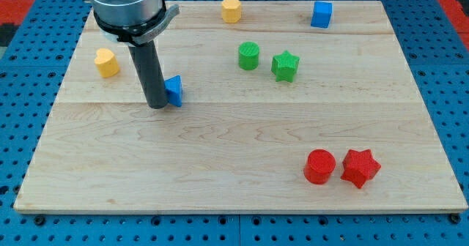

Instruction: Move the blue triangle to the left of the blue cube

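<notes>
The blue triangle (174, 90) lies on the wooden board at the view's left of centre. My tip (157, 105) stands right against its left side, touching it and hiding part of it. The blue cube (321, 15) sits near the view's top right, far from the triangle. The arm's grey body fills the view's top left above the rod.
Two yellow blocks lie at the view's top (231, 9) and at the left (107, 62). A green cylinder (248, 56) and a green star (285, 66) sit between the triangle and the cube. A red cylinder (319, 166) and a red star (360, 167) lie at the bottom right.
</notes>
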### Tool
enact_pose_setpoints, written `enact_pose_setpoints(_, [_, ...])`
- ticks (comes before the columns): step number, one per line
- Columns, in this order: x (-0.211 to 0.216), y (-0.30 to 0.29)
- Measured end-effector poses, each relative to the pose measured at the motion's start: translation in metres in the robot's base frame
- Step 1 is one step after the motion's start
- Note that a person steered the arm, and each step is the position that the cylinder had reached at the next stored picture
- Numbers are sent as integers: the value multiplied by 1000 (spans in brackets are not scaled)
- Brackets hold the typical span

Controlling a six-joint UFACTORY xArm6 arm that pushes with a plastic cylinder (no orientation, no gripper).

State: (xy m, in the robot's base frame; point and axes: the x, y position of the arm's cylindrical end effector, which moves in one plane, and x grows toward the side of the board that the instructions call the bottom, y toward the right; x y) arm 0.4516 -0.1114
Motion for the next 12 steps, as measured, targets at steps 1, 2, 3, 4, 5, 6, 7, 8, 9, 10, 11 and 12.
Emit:
enact_pose_setpoints(1, [-17,7])
enact_pose_setpoints(2, [-51,5])
enact_pose_setpoints(3, [-84,6])
enact_pose_setpoints(4, [-118,13])
enact_pose_setpoints(5, [-145,19])
enact_pose_setpoints(6, [-155,18])
enact_pose_setpoints(7, [-169,15])
enact_pose_setpoints(8, [-189,19])
enact_pose_setpoints(9, [-191,62])
enact_pose_setpoints(10, [-186,92])
enact_pose_setpoints(11, [-176,116])
enact_pose_setpoints(12, [-175,149])
